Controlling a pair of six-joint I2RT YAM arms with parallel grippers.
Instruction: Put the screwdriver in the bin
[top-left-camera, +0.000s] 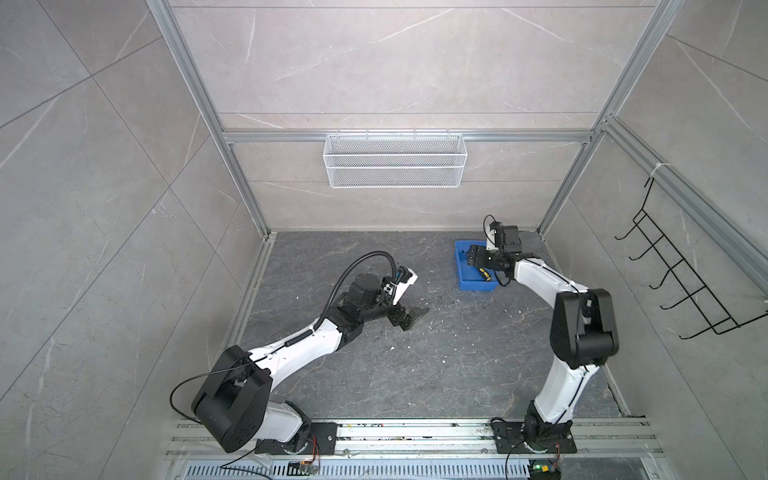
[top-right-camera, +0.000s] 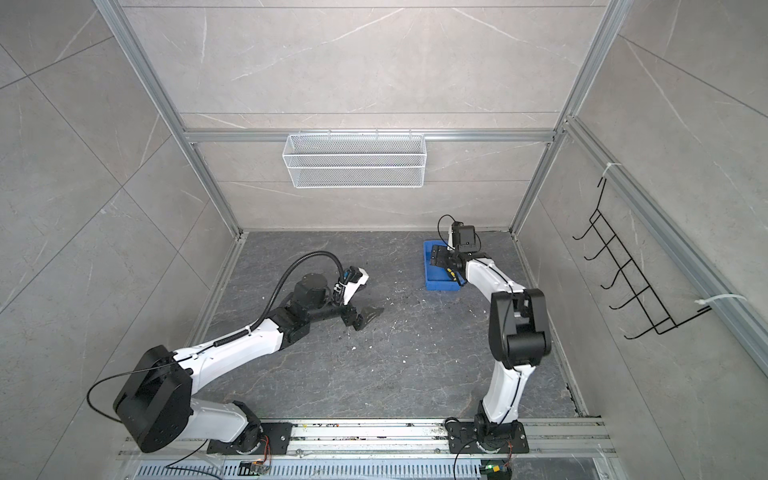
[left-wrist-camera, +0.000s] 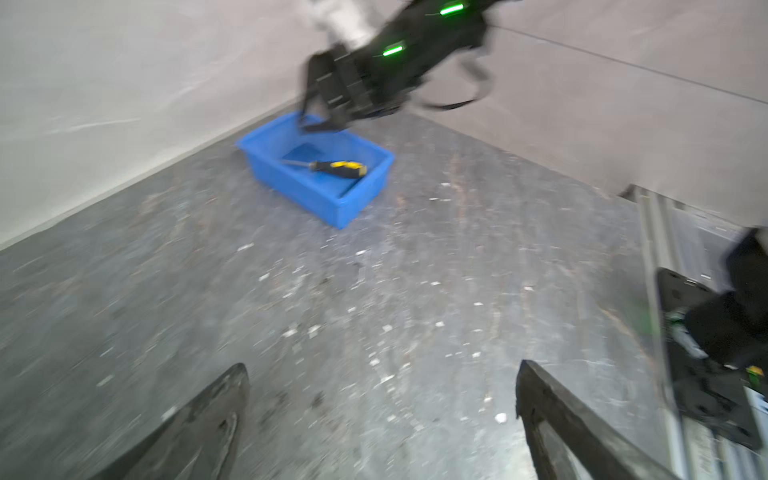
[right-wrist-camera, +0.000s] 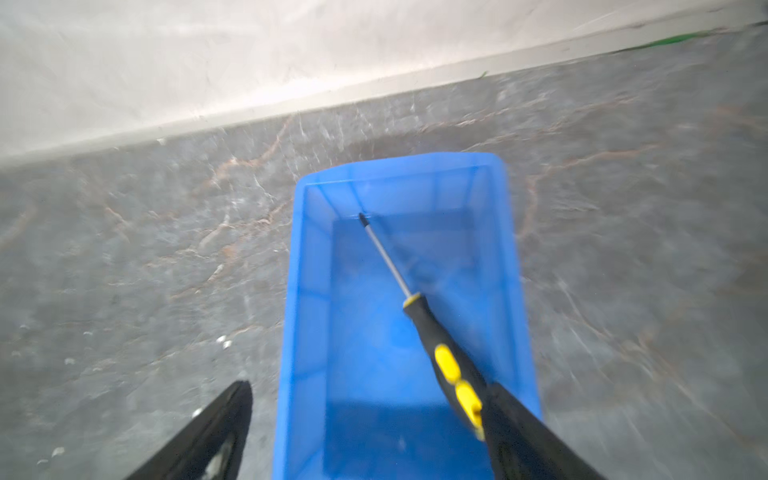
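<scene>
The screwdriver (left-wrist-camera: 338, 168), black handle with yellow accents, lies flat on the floor of the blue bin (left-wrist-camera: 316, 195) at the back right of the floor. My right gripper (right-wrist-camera: 370, 390) hangs open just above the bin, holding nothing; one finger hides the end of the screwdriver (right-wrist-camera: 432, 332) handle in the right wrist view. Both top views show the right gripper (top-left-camera: 471, 255) (top-right-camera: 436, 255) over the bin (top-left-camera: 473, 286) (top-right-camera: 432, 276), with part of the screwdriver (top-left-camera: 483, 273) (top-right-camera: 452, 274) beside it. My left gripper (left-wrist-camera: 382, 399) (top-left-camera: 415, 318) (top-right-camera: 368, 316) is open and empty over the mid floor.
A white wire-mesh basket (top-left-camera: 395, 162) hangs on the back rail. A black wire hook rack (top-left-camera: 681, 270) is fixed to the right wall. Small white specks (top-left-camera: 409, 345) litter the dark stone floor. The bin sits close to the back wall and right frame post.
</scene>
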